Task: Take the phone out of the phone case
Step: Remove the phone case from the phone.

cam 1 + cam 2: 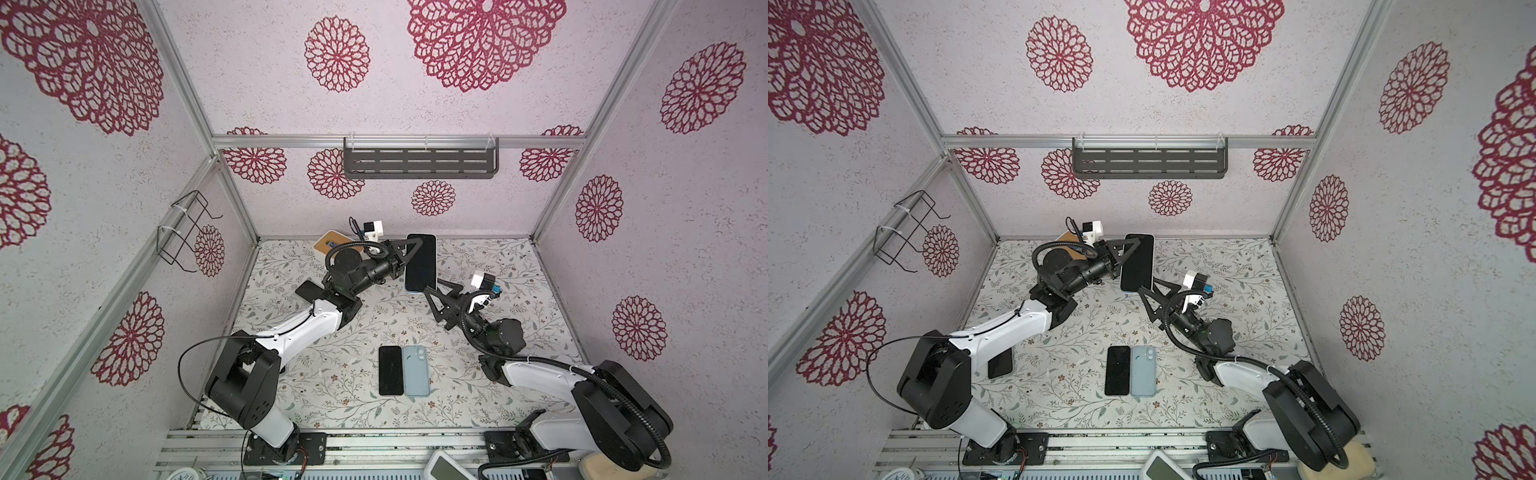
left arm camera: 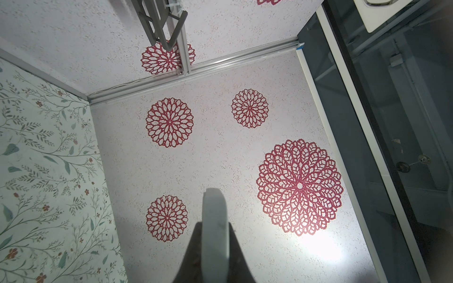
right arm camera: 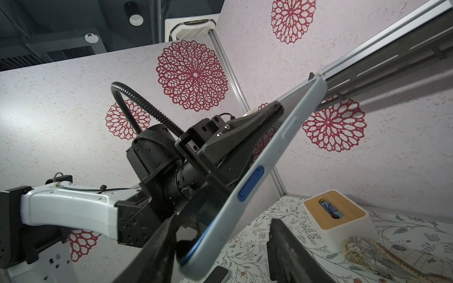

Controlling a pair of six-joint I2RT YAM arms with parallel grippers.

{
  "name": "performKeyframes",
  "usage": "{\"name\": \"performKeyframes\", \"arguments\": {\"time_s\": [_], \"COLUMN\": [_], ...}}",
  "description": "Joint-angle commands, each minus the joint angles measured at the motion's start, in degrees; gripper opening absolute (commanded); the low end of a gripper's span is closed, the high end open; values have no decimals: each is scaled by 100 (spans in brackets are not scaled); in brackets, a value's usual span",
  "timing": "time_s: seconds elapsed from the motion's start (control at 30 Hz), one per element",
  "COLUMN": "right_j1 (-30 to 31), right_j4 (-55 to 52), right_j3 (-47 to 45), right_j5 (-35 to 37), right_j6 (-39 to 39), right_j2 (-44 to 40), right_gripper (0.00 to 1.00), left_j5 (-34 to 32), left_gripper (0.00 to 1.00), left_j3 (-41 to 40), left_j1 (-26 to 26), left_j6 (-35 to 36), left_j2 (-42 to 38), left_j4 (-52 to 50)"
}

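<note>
Two pincers attend one raised handset. The left pincer [image 1: 408, 257] is clenched across the phone case [image 3: 274, 152] at a long edge, one finger on the glass and one behind. It is the only firm hold observed.

The right pincer [image 1: 433, 287] is released, its jaws standing apart astride the lower corner of the case. In the wrist view one finger is clear of the back. The other lies close to the screen side, and contact cannot be determined.

The phone [image 1: 421, 266] appears seated in the case, screen toward the top cameras, tilted, well above the bench [image 1: 324, 374].

Risks, in my judgement:
- A side clamp alone may let the load pivot or slip if the corner is pushed.
- A corner peeled too briskly may eject the phone, which would drop to the bench unsupported.
- The clamp presses case onto phone and so resists separation.
</note>
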Motion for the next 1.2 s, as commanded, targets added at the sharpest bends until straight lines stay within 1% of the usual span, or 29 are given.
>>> {"name": "performKeyframes", "arguments": {"time_s": [0.0, 0.17, 0.43, 0.73, 0.87, 1.17], "right_j1": [-251, -241, -113, -66, -66, 81], "right_j4": [-266, 10, 208, 163, 68, 808], "right_j3": [-107, -175, -271, -265, -126, -176], "right_j5": [958, 737, 595, 594, 557, 10], "right_j6": [-196, -66, 5, 41, 57, 403], "right_j2": [125, 140, 39, 20, 31, 66], "right_gripper": [64, 70, 75, 73, 74, 77], "left_j5": [730, 703, 637, 708, 733, 668], "left_gripper": [0, 0, 0, 0, 0, 0], "left_j3": [200, 226, 192, 241, 235, 164], "left_j1": [-136, -34, 146, 175, 168, 256], "left_j6": [-522, -521, -593, -611, -607, -586], "left_j2": [-216, -172, -101, -49, -47, -1], "left_j4": [761, 804, 1088, 1201, 1206, 1235]}}
